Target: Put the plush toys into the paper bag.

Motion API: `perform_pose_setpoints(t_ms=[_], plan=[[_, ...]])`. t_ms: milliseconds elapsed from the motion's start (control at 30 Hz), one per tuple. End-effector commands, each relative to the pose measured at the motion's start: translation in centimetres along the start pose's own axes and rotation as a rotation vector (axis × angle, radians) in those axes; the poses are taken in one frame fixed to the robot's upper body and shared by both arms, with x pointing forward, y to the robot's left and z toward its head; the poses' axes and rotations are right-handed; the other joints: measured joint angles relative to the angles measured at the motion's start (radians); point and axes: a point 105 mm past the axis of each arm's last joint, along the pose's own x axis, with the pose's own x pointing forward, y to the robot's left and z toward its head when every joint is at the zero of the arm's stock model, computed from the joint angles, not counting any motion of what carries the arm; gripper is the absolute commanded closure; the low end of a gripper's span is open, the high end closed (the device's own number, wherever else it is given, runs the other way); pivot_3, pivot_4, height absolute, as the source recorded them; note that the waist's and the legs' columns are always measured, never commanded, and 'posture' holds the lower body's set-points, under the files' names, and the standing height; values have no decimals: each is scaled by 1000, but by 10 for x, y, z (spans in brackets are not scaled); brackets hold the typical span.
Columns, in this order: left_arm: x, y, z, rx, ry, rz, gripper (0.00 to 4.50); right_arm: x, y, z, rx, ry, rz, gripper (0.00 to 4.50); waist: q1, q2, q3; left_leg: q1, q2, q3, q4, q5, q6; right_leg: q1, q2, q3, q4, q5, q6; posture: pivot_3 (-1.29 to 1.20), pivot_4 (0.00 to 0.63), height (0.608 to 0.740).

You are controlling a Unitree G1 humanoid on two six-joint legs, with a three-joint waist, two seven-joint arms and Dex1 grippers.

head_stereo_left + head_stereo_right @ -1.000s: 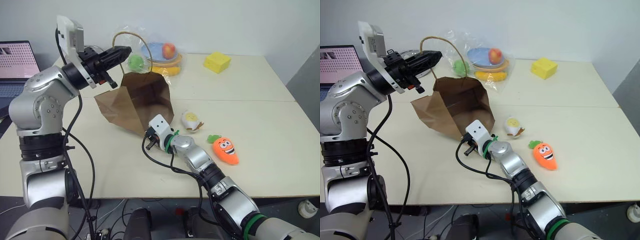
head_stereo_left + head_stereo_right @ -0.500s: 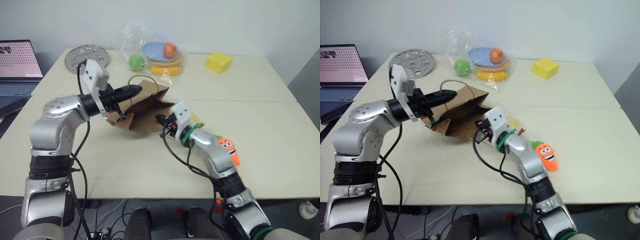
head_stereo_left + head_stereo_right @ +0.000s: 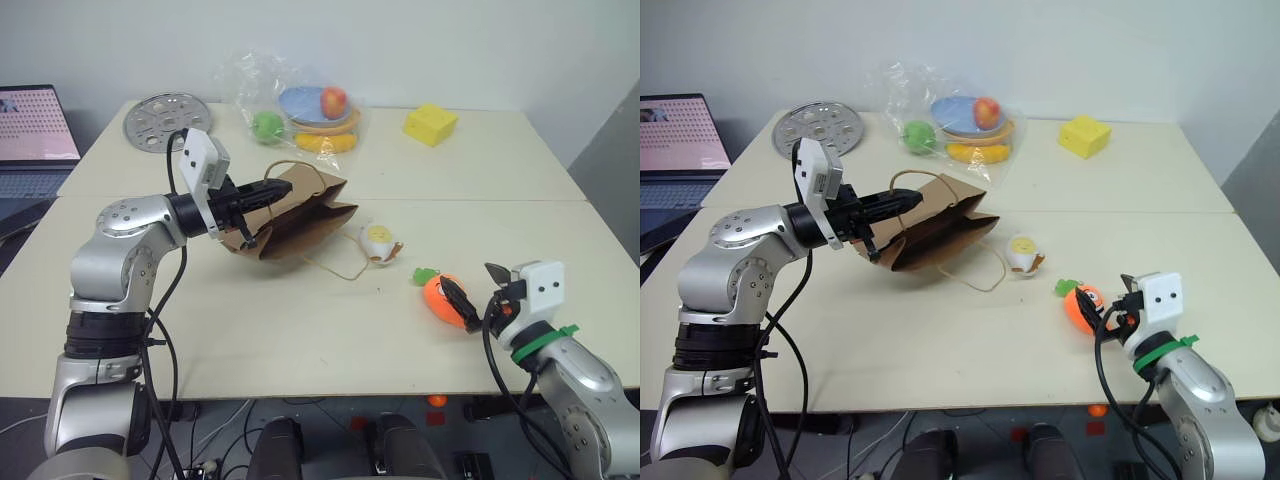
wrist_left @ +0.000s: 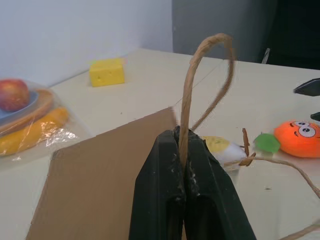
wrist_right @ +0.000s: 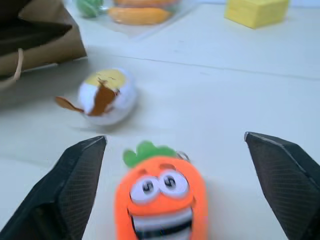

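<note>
Brown kraft paper on the left: the paper bag (image 3: 300, 215) lies slumped on its side on the table (image 3: 300, 330), mouth toward the toys, and the left gripper (image 3: 268, 189) has its black fingers pinched tight on one twisted handle loop above the bag's rim. Moving right, the white-and-yellow plush (image 3: 381, 241) sits just beside the bag's mouth, next to the other handle trailing on the tabletop. Further right, the orange carrot (image 3: 445, 298) lies flat, green top pointing back toward the bag, face end toward the robot's right side. And here's the right gripper (image 3: 475, 296), fingers spread wide, the carrot dead ahead between them in the wrist view, its long axis running straight along the fingers' line. The right arm is clearly the nearer one; a short push forward should straddle the carrot.
</note>
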Motion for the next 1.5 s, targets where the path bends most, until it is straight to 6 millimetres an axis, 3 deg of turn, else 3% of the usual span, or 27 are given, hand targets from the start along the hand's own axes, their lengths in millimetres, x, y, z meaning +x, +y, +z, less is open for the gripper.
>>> perform_pose_setpoints(t_ms=[33, 233, 367, 467, 800, 1000, 1100, 1200, 1367, 1500], plan=[[0, 4, 14, 39, -34, 6, 4500, -8, 4, 0, 10, 6, -48, 52, 1, 0, 0, 0, 0, 0, 0, 0, 0, 0, 0, 0, 0, 0, 0, 0, 150, 740], [2, 3, 14, 38, -34, -4, 4500, -5, 21, -17, 84, 123, 3, 52, 5, 0, 0, -1, -1, 1, 1, 0, 0, 0, -1, 1, -1, 0, -1, 0, 150, 740], [2, 3, 16, 40, -36, -5, 4500, -9, 12, -31, 19, 195, -43, 209, 9, 0, 0, -1, -1, 1, 1, 0, 0, 0, -2, 1, -2, 0, -1, 0, 150, 740], [2, 2, 16, 41, -37, -5, 4500, -8, 5, -32, 9, 189, -63, 972, 10, 0, 0, -2, -1, 0, 0, 0, 0, 0, -1, 0, -2, -1, -1, 0, 150, 740], [-1, 4, 16, 47, -37, 9, 4500, -4, -2, -33, -41, 160, -32, 4488, 9, 0, 0, -2, -1, 0, 1, 0, 0, 0, -1, 1, -2, 0, -1, 0, 150, 740], [-2, 4, 14, 49, -31, 9, 4500, 1, 32, 25, -77, -7, 381, 4488, 4, 0, 0, -1, -1, 1, 1, 0, 0, 0, -1, 2, -2, 0, 1, 0, 150, 740], [0, 4, 13, 52, -31, 8, 4500, 7, 41, 48, -44, -56, 448, 4488, 6, 0, 0, -1, -1, -1, 1, 0, 0, 1, 0, 0, -1, 0, 1, 0, 150, 740], [4, 2, 14, 53, -40, -2, 4500, 31, 61, 76, -23, -138, 479, 4488, 4, 0, 0, -1, 0, -1, 1, 0, 0, 1, 1, 0, -1, 1, 0, 0, 150, 740], [11, 0, 11, 54, -47, -20, 4500, 61, 93, 76, -30, -133, 534, 4488, 12, -1, 0, -2, -1, -2, 0, 0, 0, 0, 1, -1, -1, 0, 0, 0, 150, 740], [14, -1, 11, 57, -49, -28, 4500, 76, 107, 78, 2, -139, 555, 4488, 11, -1, 0, -4, -2, -2, 0, 0, 0, -1, 0, -1, -2, 0, 0, 0, 150, 740]])
